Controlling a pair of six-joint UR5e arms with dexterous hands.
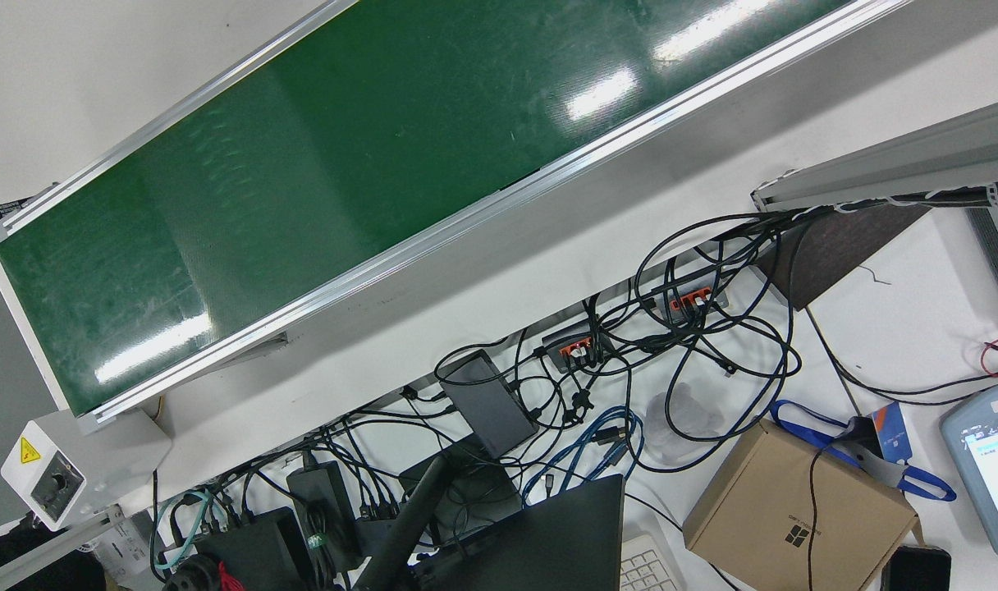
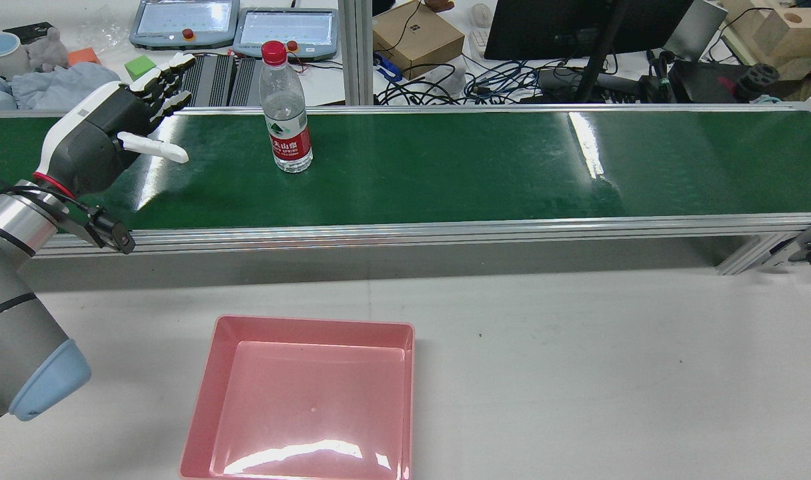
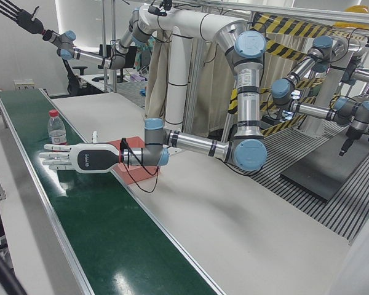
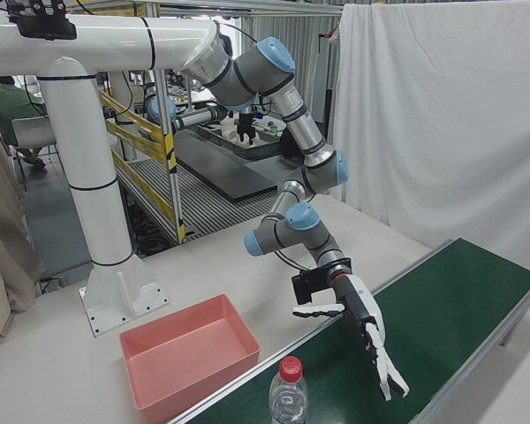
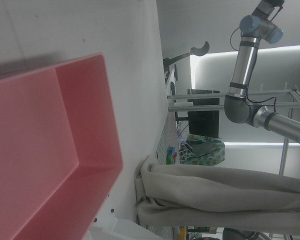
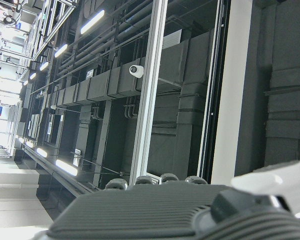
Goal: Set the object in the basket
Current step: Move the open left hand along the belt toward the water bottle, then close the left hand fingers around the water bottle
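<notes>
A clear water bottle (image 2: 285, 113) with a red cap and red label stands upright on the green conveyor belt (image 2: 479, 167). It also shows in the two corner views as the bottle (image 3: 56, 129) and the bottle (image 4: 288, 393). My left hand (image 2: 122, 130) hovers over the belt to the bottle's left, open, fingers stretched toward it, a clear gap between them. The same left hand (image 3: 74, 158) appears flat and empty, as does the left hand (image 4: 367, 331). The pink basket (image 2: 209, 373) sits empty on the white table in front of the belt. My right hand (image 3: 17, 17) is raised high, fingers spread, holding nothing.
Behind the belt (image 1: 343, 164) lies a cluttered desk with cables (image 1: 671, 361), a cardboard box (image 2: 419, 37), teach pendants (image 2: 182, 20) and a monitor (image 2: 579, 27). The white gantry column (image 4: 93, 194) stands behind the basket (image 4: 190, 353). The left hand view shows the basket (image 5: 50, 150) from the side.
</notes>
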